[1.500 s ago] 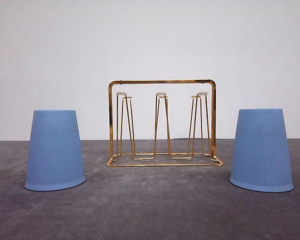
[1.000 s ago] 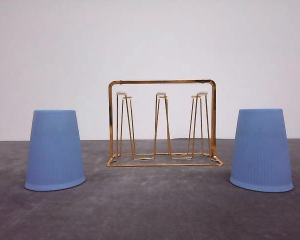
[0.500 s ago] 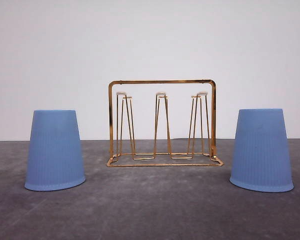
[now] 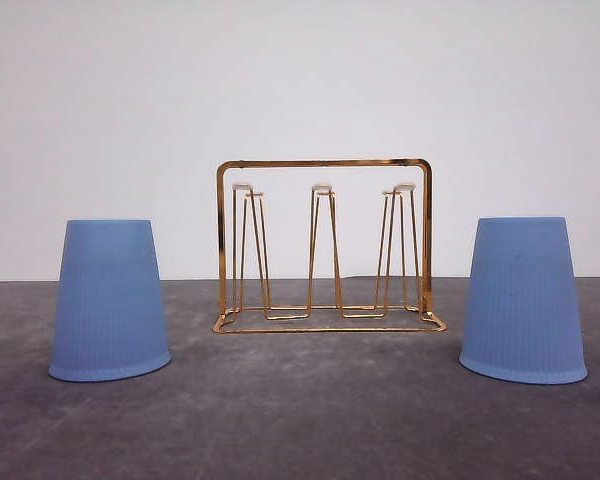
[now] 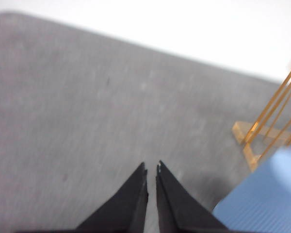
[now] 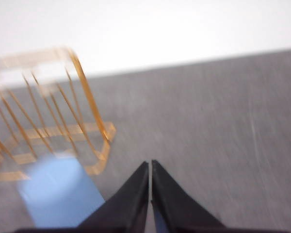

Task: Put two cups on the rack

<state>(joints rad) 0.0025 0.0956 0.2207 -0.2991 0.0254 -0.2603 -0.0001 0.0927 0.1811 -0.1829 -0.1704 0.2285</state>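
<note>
On the grey worktop (image 4: 300, 420), the left cup (image 4: 110, 300) stands upside down just beside the left gripper (image 5: 152, 170), jaws closed and empty. The rack (image 4: 325, 245) stands between. The right cup (image 4: 523, 300) sits likewise beside the closed right gripper (image 6: 150, 165).

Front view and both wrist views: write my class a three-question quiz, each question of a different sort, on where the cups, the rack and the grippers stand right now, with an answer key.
1. True or false: both cups, the left cup and the right cup, stand mouth-down on the table.
2. What sits on the rack prongs? A) one cup B) two cups C) nothing
3. Fill in: the fingers of the left gripper and the right gripper are nearly ____, holding nothing.

Key: 1 true; 2 C; 3 closed.
</note>
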